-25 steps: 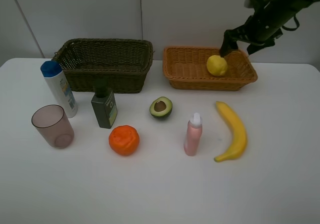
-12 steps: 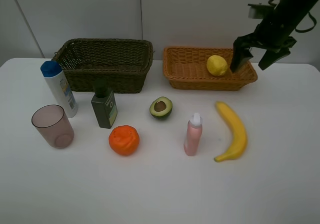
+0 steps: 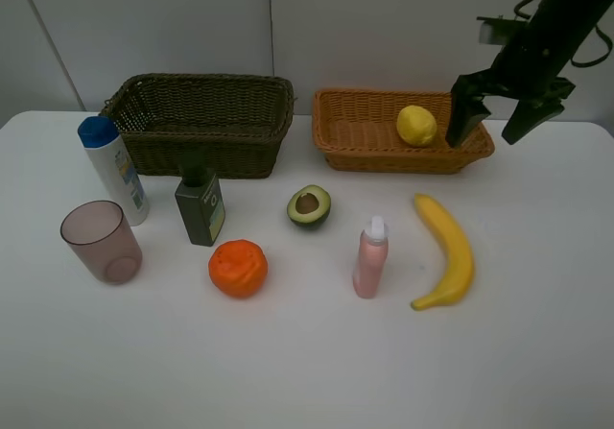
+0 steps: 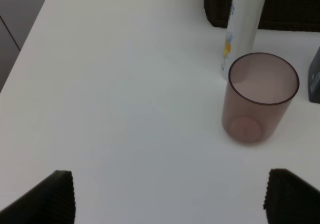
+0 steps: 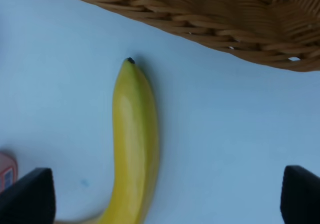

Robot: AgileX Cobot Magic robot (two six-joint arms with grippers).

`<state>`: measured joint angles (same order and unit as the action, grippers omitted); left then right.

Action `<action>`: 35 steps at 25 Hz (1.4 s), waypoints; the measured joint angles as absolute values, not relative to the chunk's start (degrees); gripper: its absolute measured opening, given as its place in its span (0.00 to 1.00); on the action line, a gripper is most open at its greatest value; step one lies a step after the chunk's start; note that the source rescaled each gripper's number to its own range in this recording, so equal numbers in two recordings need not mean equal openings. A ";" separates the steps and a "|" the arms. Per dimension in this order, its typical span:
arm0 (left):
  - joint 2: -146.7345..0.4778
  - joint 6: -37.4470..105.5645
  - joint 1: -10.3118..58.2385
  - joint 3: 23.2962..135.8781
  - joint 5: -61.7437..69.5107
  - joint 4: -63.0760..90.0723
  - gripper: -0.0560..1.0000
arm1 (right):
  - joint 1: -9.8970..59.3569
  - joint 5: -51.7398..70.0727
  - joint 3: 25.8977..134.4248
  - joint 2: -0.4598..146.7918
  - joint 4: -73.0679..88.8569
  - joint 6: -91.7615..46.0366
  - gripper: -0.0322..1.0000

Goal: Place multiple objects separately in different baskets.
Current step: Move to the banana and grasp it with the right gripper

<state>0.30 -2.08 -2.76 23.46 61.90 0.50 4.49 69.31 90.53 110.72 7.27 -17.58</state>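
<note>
Lemon point(image 3: 416, 125) sits in the orange-tan basket point(image 3: 357, 144) at the back of the counter point(image 3: 307, 362). The right jaws hang wide open and empty by that basket's right end. They are near the banana point(image 3: 449, 247), which looks like the next fruit to go in. The left jaws are wide open and empty too, by the counter's left edge near the mauve cup point(image 4: 260, 97). I think the bottles belong in the dark basket point(image 3: 197, 151).

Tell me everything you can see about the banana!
The banana is yellow, smooth and unpeeled, with a small dark tip pointing toward the orange-tan basket. It lies flat on the white table, curved like a bow, beside the pink bottle but apart from it. Only the table touches it.
</note>
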 joint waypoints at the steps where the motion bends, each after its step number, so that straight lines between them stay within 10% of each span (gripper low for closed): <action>1: 0.30 -2.08 -2.76 23.46 61.90 0.50 1.00 | 4.49 69.31 90.03 110.65 7.21 -17.55 0.92; 19: 0.30 -2.08 -2.76 23.46 61.90 0.50 1.00 | 6.71 45.77 61.42 103.54 5.19 -17.51 0.92; 35: 0.30 -2.08 -2.76 23.46 61.90 0.50 1.00 | 8.80 39.07 58.67 107.59 5.91 -17.33 0.92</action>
<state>0.30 -2.08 -2.76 23.46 61.90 0.50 8.80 39.07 58.67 107.59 5.91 -17.33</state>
